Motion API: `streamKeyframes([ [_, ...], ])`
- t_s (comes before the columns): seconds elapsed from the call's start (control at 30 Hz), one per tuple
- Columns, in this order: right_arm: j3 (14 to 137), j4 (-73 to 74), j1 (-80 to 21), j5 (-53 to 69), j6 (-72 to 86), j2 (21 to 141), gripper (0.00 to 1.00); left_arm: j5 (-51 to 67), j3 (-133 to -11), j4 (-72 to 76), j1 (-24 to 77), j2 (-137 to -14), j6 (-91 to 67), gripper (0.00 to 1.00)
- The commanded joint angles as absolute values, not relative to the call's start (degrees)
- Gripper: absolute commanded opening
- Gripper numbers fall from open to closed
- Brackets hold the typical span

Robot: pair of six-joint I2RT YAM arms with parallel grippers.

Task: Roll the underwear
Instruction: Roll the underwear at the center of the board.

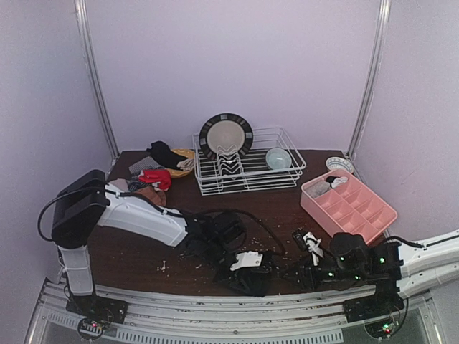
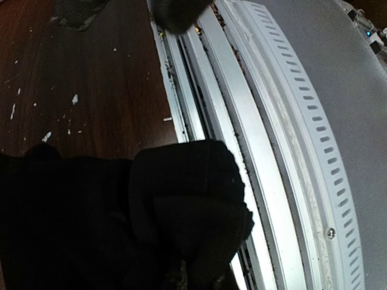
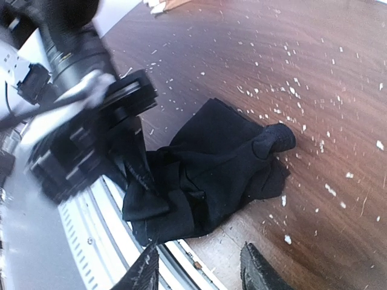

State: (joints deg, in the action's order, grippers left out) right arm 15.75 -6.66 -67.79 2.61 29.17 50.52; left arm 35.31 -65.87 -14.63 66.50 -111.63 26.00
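Black underwear (image 3: 211, 163) lies bunched at the table (image 3: 314, 90) edge, just ahead of the right gripper (image 3: 199, 275), whose fingers are spread wide and empty, arm low. The left gripper (image 1: 245, 271), arm stretched low, pinches the cloth's opposite side.

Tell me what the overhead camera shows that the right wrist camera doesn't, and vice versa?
Only overhead: the white dish rack, its plate and bowl, the pink tray, the pile of colourful garments. Only right wrist: that the right hand is open, plus the cloth's crumpled folds. Both: the black underwear at the table's near edge, with the left arm reaching it.
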Motion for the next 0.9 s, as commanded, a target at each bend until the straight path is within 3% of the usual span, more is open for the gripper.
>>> streamKeyframes([
  [0.0,15.37,-9.35,-70.49,-2.62,24.35,50.81,0.45,43.09,-69.49,-21.92,63.8,-115.84,20.04,0.0],
  [0.3,19.04,-9.26,-74.05,0.88,19.84,58.03,0.43,50.62,-84.01,-38.07,60.96,-128.3,19.89,0.0],
  [0.6,22.43,-11.25,-74.56,-0.09,15.96,64.11,0.46,58.6,-88.35,-42.81,57.22,-133.33,20.27,0.0],
  [0.87,17.79,-13.39,-74.43,-3.29,16.94,53.78,0.53,58.61,-91.94,-47.34,56.25,-137.14,21.07,0.0],
])
